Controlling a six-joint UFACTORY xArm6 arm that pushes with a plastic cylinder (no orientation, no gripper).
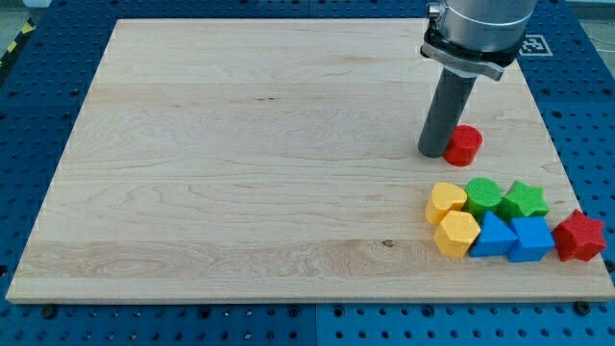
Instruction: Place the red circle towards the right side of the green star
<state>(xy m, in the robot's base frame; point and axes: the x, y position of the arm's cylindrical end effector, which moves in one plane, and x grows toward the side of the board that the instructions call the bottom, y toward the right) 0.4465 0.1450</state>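
- My tip rested on the wooden desk near the view's right edge, touching the left side of the red circle.
- I carried no jaws, only the dark rod, so nothing was open, closed or gripped.
- The red circle stood alone, apart from the cluster of blocks toward the view's bottom right, just above it.
- The green star sat in that cluster's upper row, below and to the right of the red circle, with a green round block touching its left side.
- A yellow heart-like block and a yellow hexagon formed the cluster's left end.
- A blue triangle and a blue cube-like block lay along the bottom row, below the two green blocks.
- A red star stood at the desk's right edge, just beside the blue cube-like block.
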